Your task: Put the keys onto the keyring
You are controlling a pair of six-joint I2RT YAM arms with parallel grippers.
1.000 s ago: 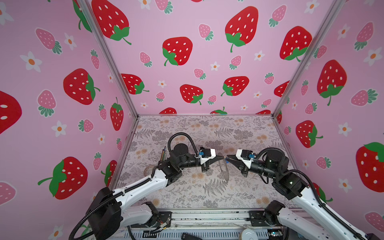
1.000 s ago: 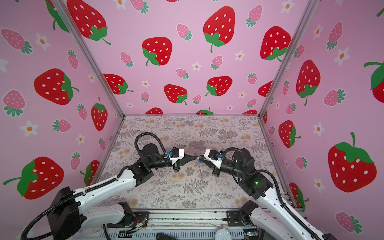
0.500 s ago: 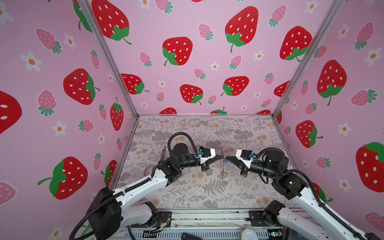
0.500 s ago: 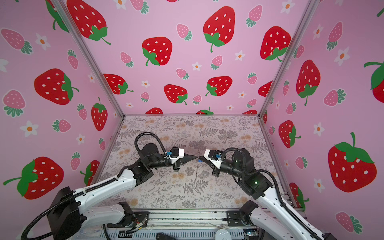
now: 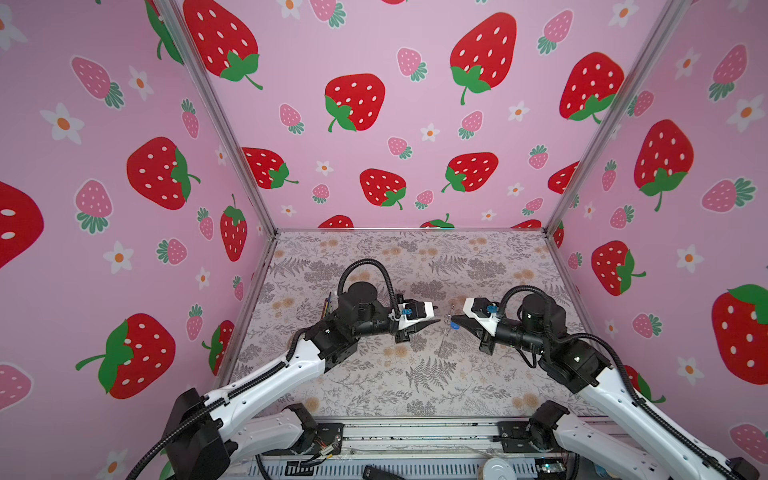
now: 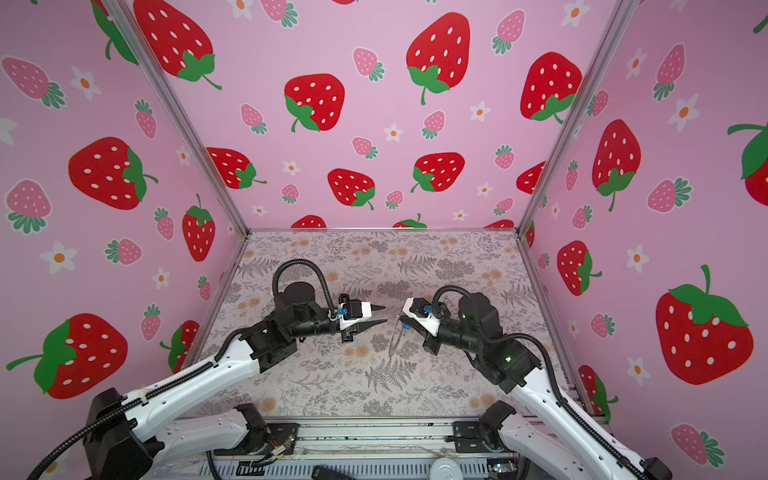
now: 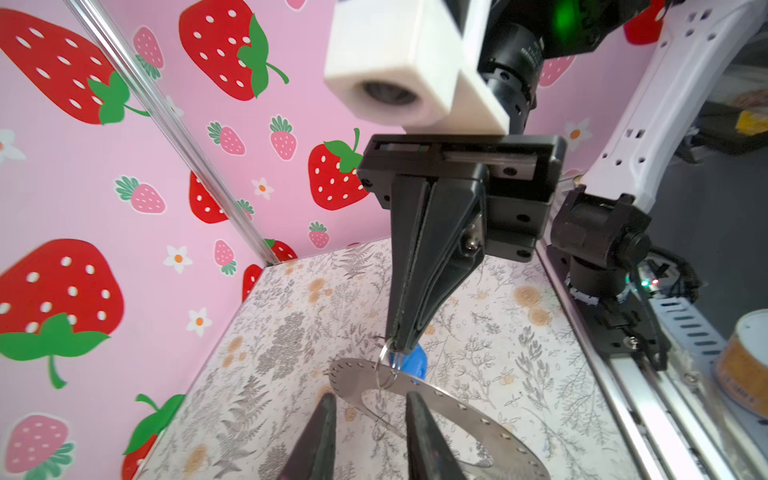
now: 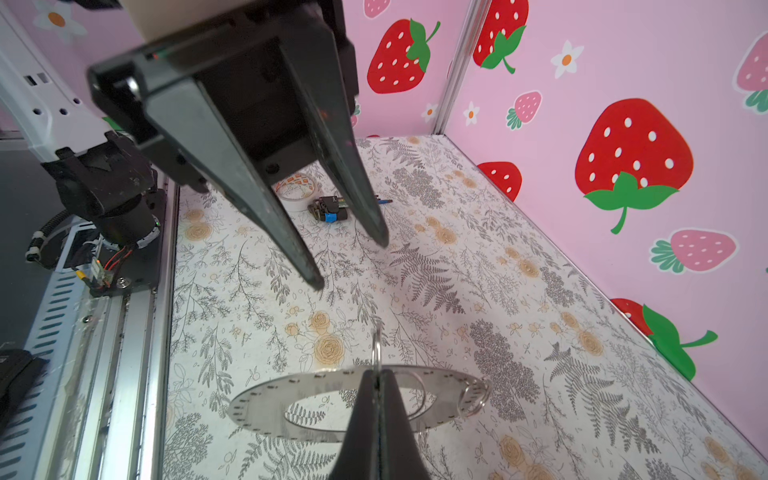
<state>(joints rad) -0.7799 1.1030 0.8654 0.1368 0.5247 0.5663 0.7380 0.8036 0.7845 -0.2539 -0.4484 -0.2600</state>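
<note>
- I am watching my right gripper (image 7: 395, 347) pinching tight together on the silver loop of the keys (image 7: 417, 362), at the rim of the keyring (image 8: 257, 405), both hanging midair.
- My left gripper (image 5: 436, 314) is hovering just beside them, fingers partly spread, gripping nothing.

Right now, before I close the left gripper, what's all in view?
metal ring: one, grey, in the air at the right gripper tip
tag: one, blue, silver loop pinched by the right gripper
wire loop: one, silver, on the metal ring's rim
tape roll: one, pale, on the table near the left gripper
small part: one, black and blue, beside the tape roll
left gripper: one, black fingers, open, facing the metal ring
right gripper: one, black fingers, shut
</note>
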